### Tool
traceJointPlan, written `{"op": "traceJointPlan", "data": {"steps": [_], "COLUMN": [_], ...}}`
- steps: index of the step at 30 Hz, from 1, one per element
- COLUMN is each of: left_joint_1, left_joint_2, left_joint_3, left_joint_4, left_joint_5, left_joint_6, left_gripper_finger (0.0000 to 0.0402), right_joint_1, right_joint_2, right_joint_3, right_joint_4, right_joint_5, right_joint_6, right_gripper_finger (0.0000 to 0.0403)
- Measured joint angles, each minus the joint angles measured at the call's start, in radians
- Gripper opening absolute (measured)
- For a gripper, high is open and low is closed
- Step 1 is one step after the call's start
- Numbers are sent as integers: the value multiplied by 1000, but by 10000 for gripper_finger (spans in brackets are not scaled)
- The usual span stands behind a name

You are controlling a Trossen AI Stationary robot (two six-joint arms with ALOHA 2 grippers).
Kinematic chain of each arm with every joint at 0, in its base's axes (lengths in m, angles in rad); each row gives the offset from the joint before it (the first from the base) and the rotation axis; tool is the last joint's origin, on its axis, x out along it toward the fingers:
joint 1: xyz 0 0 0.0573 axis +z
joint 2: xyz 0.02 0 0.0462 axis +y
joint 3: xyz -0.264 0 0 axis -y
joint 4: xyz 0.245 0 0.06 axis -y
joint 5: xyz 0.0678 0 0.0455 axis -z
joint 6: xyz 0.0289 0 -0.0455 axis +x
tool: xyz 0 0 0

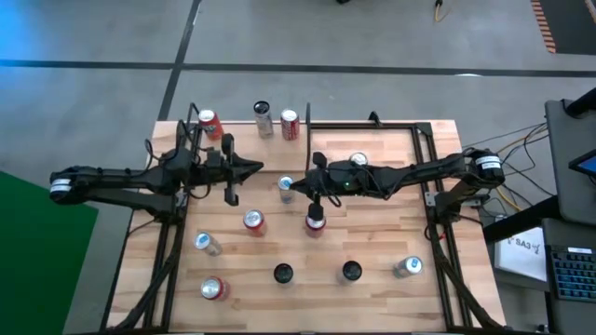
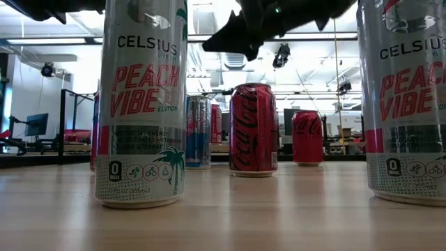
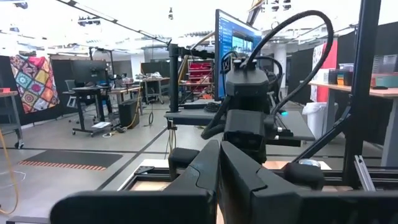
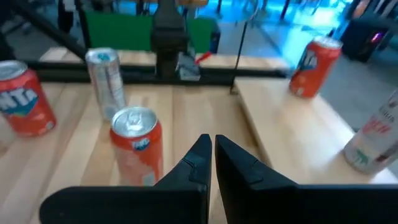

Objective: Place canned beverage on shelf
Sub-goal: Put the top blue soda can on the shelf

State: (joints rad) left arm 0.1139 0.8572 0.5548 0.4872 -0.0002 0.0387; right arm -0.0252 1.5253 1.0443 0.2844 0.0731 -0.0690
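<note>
The shelf (image 1: 244, 140) is a raised light wood board at the table's far left, with a black upright rod (image 1: 307, 116) at its right end. An orange can (image 1: 209, 123), a silver can (image 1: 263, 118) and a red can (image 1: 290, 124) stand on it. It also shows in the right wrist view (image 4: 292, 112). My right gripper (image 1: 296, 186) is shut and empty above mid-table, beside a blue-and-silver can (image 1: 286, 186), and above and behind an orange can (image 4: 137, 149). My left gripper (image 1: 253, 167) is shut and empty, pointing at the right gripper just in front of the shelf.
More cans stand on the table: a red one (image 1: 253, 221), a dark red cola can (image 1: 316, 221), a slim silver one (image 1: 207, 244), a red one (image 1: 212, 288), two black-topped Celsius cans (image 1: 283, 274) (image 1: 351, 271), and silver ones (image 1: 408, 267) (image 1: 358, 163). Black frame rods edge the table.
</note>
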Motion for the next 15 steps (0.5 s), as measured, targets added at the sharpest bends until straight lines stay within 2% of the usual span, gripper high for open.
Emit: {"op": "traceJointPlan", "data": {"steps": [6, 12, 15], "left_joint_1": [0, 1, 1], "left_joint_2": [8, 12, 12], "left_joint_3": [3, 3, 3], "left_joint_4": [2, 2, 6], "left_joint_5": [0, -17, -17], "left_joint_6": [5, 25, 27], "left_gripper_finger": [0, 0, 0], "right_joint_1": [-16, -29, -30], "right_joint_2": [1, 1, 1], "right_joint_3": [-135, -153, -148], "right_joint_4": [205, 213, 209], "right_joint_5": [67, 103, 103], "right_joint_6": [-10, 10, 5], "right_gripper_finger": [12, 15, 30]}}
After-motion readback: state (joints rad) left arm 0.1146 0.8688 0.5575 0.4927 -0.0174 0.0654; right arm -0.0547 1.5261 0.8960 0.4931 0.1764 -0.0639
